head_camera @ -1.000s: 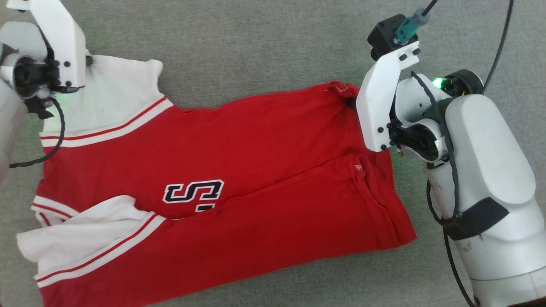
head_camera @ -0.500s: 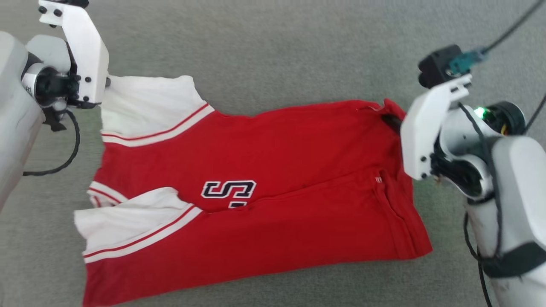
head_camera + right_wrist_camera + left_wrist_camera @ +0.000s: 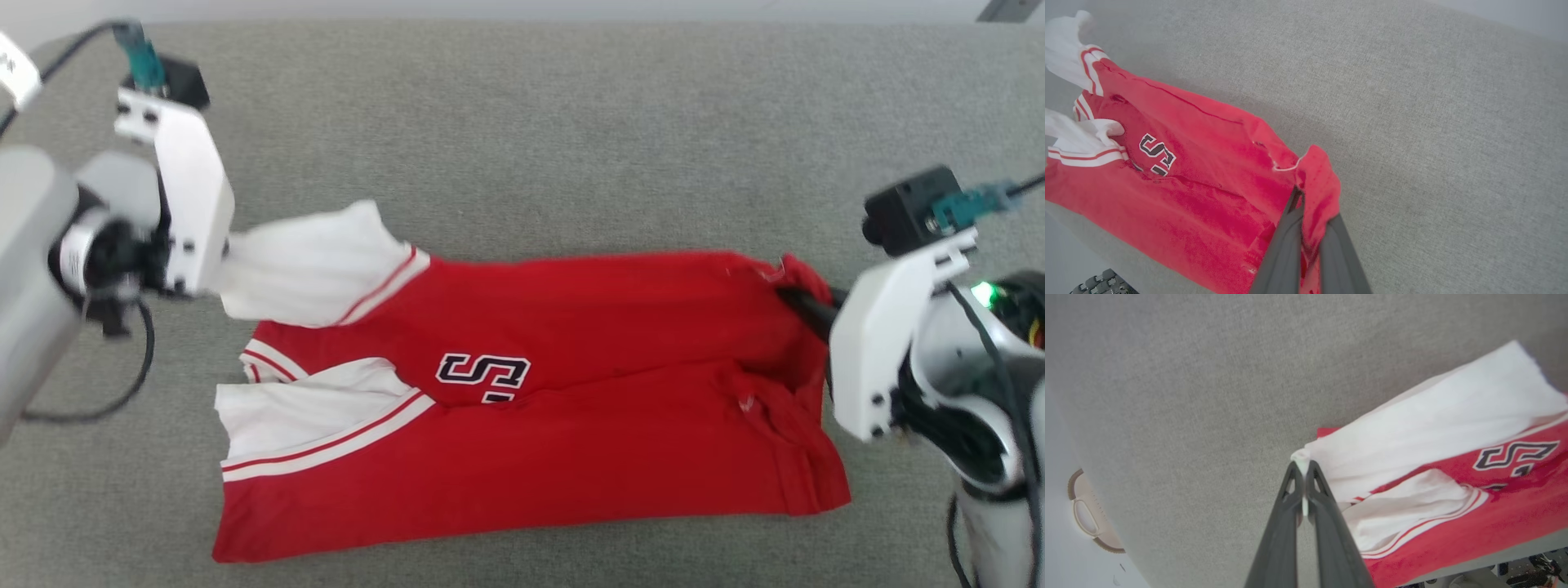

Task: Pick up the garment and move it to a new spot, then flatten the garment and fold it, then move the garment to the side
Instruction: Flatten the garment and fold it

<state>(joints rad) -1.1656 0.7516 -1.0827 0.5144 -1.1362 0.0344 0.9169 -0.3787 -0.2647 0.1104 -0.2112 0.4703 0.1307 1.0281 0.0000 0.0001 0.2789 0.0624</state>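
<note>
The garment (image 3: 571,367), a red T-shirt with white sleeves and a dark "S" print, hangs stretched between both grippers above the grey surface (image 3: 522,139), its lower half draped on it. My left gripper (image 3: 1302,467) is shut on the edge of the upper white sleeve (image 3: 1433,416), at the left of the head view (image 3: 220,273). My right gripper (image 3: 1306,200) is shut on a bunched red hem corner (image 3: 1318,175), at the right of the head view (image 3: 796,298). The second white sleeve (image 3: 318,416) lies folded across the garment's front.
Grey fabric surface (image 3: 1433,122) extends wide beyond the garment. Its near edge (image 3: 1515,547) shows in the left wrist view, with dark equipment (image 3: 1535,571) below. A beige rounded object (image 3: 1090,514) sits on the pale floor to the left.
Both grippers have lifted and pulled the garment's far edge up off the surface, holding sleeve and hem. The head camera has shifted, so the garment sits further right and lower in view.
</note>
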